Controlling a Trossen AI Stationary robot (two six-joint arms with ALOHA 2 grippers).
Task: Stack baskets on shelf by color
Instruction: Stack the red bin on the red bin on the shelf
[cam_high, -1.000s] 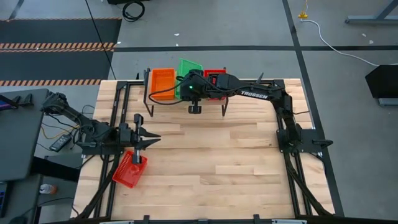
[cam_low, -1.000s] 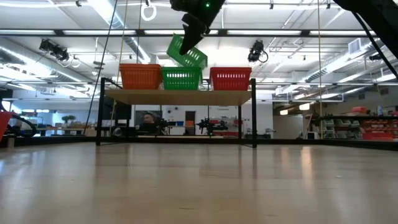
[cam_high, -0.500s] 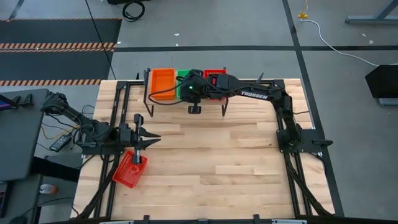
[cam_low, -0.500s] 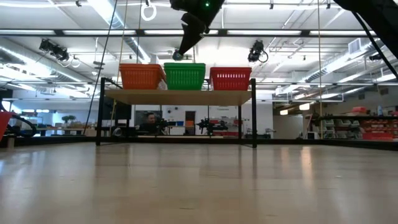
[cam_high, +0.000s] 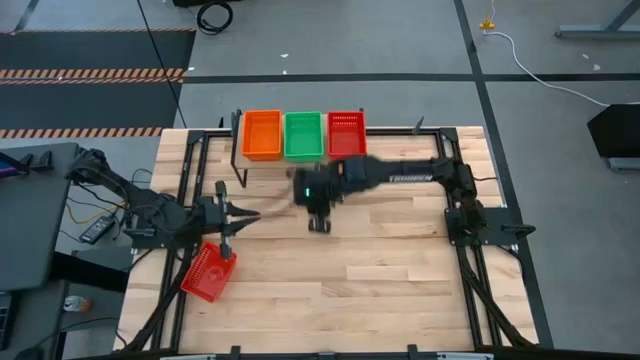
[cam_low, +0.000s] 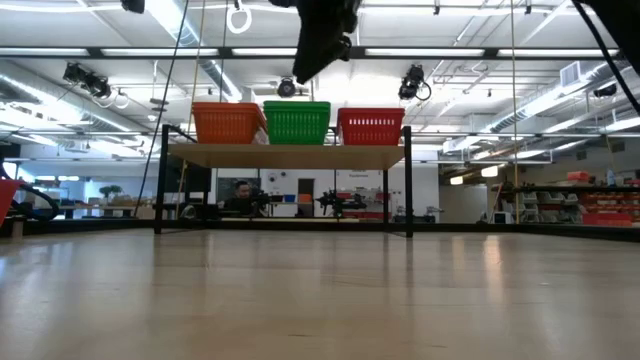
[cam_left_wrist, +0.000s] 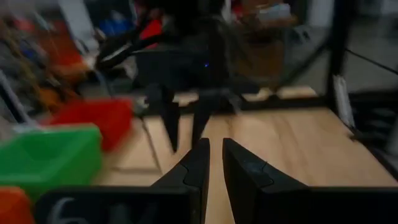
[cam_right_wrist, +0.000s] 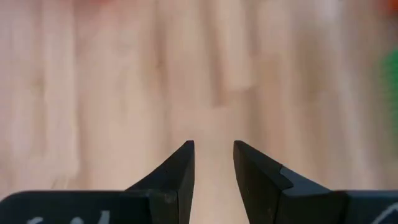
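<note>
The shelf (cam_high: 300, 155) (cam_low: 290, 155) stands at the table's far edge and carries three stacks of baskets: orange (cam_high: 262, 133) (cam_low: 227, 122), green (cam_high: 303, 135) (cam_low: 296, 122) and red (cam_high: 346, 133) (cam_low: 371, 126). One more red basket (cam_high: 208, 271) lies on the table near its left edge. My right gripper (cam_high: 318, 222) (cam_right_wrist: 214, 149) hovers over the bare tabletop on the near side of the shelf, open and empty. My left gripper (cam_high: 250, 215) (cam_left_wrist: 214, 149) is just beyond the lone red basket, pointing toward the table's right, its fingers a narrow gap apart and empty.
Black metal frame rails (cam_high: 190, 180) run along the table's left, right and far sides. The shelf's thin black legs (cam_low: 160, 185) reach down to the tabletop. Bare wood (cam_high: 380, 260) spreads across the middle and the near right.
The green basket hung tilted in my right gripper above the shelf, then came to sit level on the green stack. My right gripper let go and drew back quickly toward the table's near edge, off the shelf. My left gripper shifted slightly toward the right.
</note>
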